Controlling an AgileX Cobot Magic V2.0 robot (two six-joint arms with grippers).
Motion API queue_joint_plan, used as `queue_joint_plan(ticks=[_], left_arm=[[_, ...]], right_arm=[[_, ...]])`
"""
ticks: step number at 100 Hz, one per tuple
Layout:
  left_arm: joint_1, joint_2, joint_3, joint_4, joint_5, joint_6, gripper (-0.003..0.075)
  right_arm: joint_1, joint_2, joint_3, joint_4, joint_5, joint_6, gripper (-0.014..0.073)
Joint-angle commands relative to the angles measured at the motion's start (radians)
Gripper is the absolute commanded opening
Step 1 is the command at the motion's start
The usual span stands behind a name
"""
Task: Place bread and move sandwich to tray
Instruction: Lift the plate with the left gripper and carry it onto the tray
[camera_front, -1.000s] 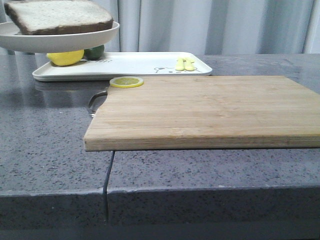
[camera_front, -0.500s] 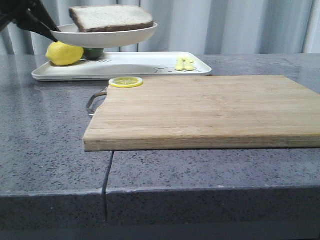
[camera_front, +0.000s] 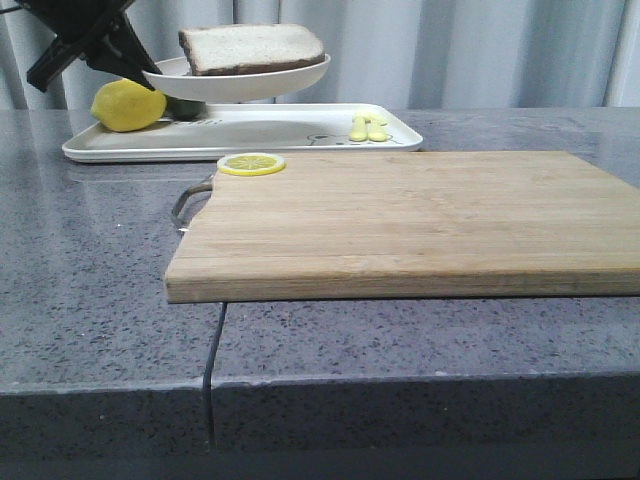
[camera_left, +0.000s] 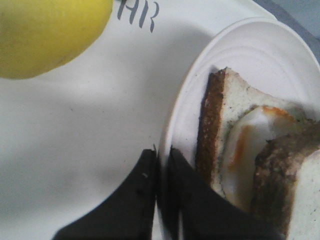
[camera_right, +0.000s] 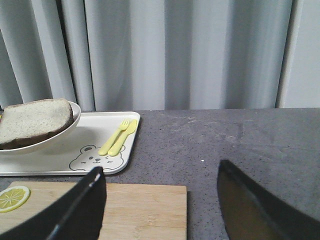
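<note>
My left gripper (camera_front: 148, 72) is shut on the rim of a round white plate (camera_front: 240, 84) and holds it above the white tray (camera_front: 290, 130). The sandwich (camera_front: 252, 47) lies on the plate. In the left wrist view my left gripper (camera_left: 162, 155) pinches the plate rim (camera_left: 240, 45); the thick bread slice (camera_left: 295, 190) partly covers the fried egg (camera_left: 250, 145) on the lower slice. My right gripper (camera_right: 160, 170) is open and empty above the wooden board (camera_right: 140, 210); it sees the sandwich (camera_right: 32, 120) and the tray's bear drawing (camera_right: 95, 159).
A whole lemon (camera_front: 128, 105) and a green fruit (camera_front: 186, 106) sit on the tray's left end, a yellow fork and spoon (camera_front: 368, 128) on its right end. A lemon slice (camera_front: 251, 164) lies on the far left corner of the wooden board (camera_front: 400, 220). Curtains hang behind.
The plate with the sandwich has moved right and away from the camera, lower over the tray. My left gripper has come into the front view at the plate's left rim.
</note>
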Motion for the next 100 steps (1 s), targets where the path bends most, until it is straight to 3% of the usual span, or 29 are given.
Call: queue_joint_plan(ticks=[1,100], left_arm=[[-0.013,-0.043,-0.056,-0.083,-0.028,-0.008,-0.0019],[-0.017,0.053,-0.06,-0.091,-0.106,-0.008,-0.0019]], right_arm=[[-0.008,-0.002,-0.027,0.006,-0.073,-0.001,0.0487],[-0.008,-0.002,-0.027,0.006,-0.073,-0.001,0.0487]])
